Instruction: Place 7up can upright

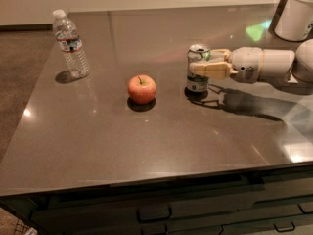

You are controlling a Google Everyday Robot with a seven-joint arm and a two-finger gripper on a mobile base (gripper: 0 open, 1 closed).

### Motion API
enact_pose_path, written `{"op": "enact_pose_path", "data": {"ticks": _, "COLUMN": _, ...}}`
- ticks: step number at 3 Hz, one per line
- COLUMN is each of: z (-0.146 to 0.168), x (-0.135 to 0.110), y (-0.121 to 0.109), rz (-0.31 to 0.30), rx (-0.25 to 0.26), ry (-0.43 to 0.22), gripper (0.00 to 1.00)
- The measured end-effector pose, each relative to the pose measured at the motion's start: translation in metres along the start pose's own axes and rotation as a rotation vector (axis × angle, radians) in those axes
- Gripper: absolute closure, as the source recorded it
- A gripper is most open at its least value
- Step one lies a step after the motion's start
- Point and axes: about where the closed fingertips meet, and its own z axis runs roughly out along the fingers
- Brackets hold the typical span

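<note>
Dark glossy worktop, and nearer its right edge than its left the small green-and-white aluminium 7up can (196, 83) stands upright, pinched by the cream two-finger gripper (202, 61), so spread those fingers gently and retreat rightward, level, without nudging it.

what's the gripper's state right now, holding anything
Gripper: closed around the 7up can, which stands upright on the table, right of the apple.
</note>
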Motion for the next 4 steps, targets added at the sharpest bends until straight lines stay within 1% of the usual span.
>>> {"op": "enact_pose_path", "data": {"ticks": 1, "z": -0.0038, "x": 0.0012, "y": 0.0007, "rz": 0.003, "rx": -0.023, "ry": -0.075, "gripper": 0.83}}
{"op": "enact_pose_path", "data": {"ticks": 2, "z": -0.0049, "x": 0.0043, "y": 0.0027, "rz": -0.030, "rx": -0.044, "ry": -0.119, "gripper": 0.60}}
{"op": "enact_pose_path", "data": {"ticks": 3, "z": -0.0048, "x": 0.0060, "y": 0.0059, "rz": -0.066, "rx": -0.058, "ry": -0.139, "gripper": 0.36}}
{"op": "enact_pose_path", "data": {"ticks": 4, "z": -0.0021, "x": 0.0052, "y": 0.0069, "rz": -0.068, "rx": -0.063, "ry": -0.139, "gripper": 0.14}}
